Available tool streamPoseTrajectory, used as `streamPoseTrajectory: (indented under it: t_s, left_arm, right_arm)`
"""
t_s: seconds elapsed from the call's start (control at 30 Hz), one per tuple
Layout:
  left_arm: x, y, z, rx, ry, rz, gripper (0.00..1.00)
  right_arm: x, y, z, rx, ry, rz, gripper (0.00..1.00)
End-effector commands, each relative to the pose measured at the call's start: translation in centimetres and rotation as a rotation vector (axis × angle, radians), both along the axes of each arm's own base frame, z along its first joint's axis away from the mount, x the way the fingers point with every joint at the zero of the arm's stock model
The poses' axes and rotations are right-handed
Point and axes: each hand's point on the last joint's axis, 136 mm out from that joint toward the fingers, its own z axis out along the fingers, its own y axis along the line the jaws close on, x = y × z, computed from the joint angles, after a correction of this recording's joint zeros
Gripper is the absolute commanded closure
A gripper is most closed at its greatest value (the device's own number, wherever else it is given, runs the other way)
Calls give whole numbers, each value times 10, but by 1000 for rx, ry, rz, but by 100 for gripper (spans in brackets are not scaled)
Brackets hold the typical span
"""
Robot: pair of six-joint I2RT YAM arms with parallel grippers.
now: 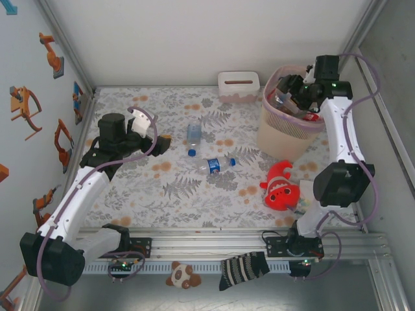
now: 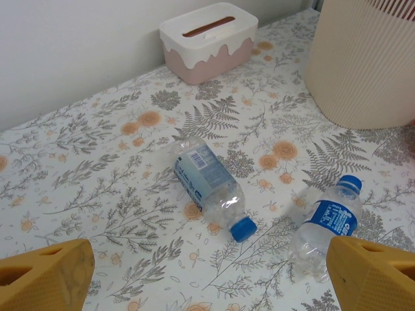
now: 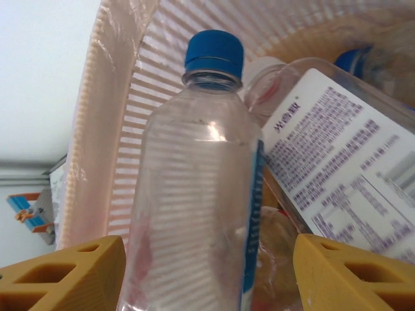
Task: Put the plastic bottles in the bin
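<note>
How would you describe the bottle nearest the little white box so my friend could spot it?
Find the tall pinkish bin at the far right; left of it, by the back wall, sits the white box. The clear bottle lies in front of that box. Its label is pale, where the neighbouring bottle has a deep blue one, and its cap points away from the wall.

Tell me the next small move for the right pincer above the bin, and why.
Probably close the right pincer on the blue-capped bottle. The bottle sits between the pincer's tips, inside the bin wall and above other bottles. A gap shows beside one finger, so it doesn't look firmly gripped yet.
</note>
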Motion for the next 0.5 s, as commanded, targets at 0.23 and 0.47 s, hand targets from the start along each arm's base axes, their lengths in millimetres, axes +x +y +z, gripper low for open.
streamPoseTrajectory:
  t_s: [0.23,0.47]
  left_arm:
    - [-1,0,10,-19,-17,-6,8]
    - [-1,0,10,-20,-16,-6,8]
  right_arm:
    - [-16,7,50,18,-109,32,54]
    - [-6,42,50,147,-125,154,69]
